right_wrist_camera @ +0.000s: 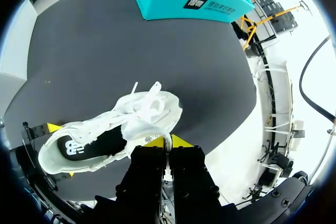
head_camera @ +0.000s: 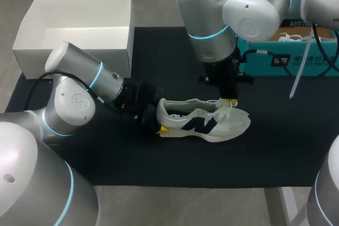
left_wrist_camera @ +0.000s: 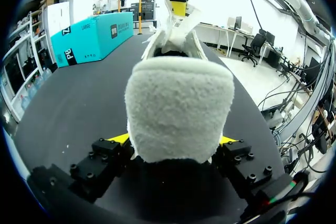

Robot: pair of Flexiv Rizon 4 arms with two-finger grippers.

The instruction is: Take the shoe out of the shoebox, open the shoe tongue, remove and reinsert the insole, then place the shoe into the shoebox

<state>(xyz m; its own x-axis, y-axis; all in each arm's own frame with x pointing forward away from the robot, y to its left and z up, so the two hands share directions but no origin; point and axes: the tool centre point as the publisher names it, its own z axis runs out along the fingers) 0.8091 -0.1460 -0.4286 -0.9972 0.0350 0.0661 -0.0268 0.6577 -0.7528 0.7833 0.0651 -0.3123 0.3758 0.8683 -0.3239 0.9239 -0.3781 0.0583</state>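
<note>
Shoe (head_camera: 204,123) stands on its sole on the black mat (head_camera: 159,56), out of the white shoebox (head_camera: 74,46) that sits well apart at the mat's far left corner; a teal box (head_camera: 296,56) is at the far right. From the head view I judge the shoe light and soft in its upper, firmer at the sole and heel (head_camera: 162,112), so the heel is the place to steady it, and the floppy tongue (head_camera: 223,109) needs only a light pinch. The left gripper (head_camera: 159,124) comes in low from the left and meets the heel; the right gripper (head_camera: 228,102) hangs straight down over the tongue. In the left wrist view the fuzzy heel collar fills the space between that gripper's fingers, a yellow tip pressed to each side, so the jaws stand fairly wide and clamp the heel. Far ahead of it the other arm's yellow tip holds the tongue lifted. In the right wrist view the fingers are almost together, with a thin white strip of tongue nipped between the tips: a narrow hold on the tongue. The shoe lies just ahead of and below them, its opening dark; whether the insole is seated I cannot tell. The fabric could slip from so small a pinch.
</note>
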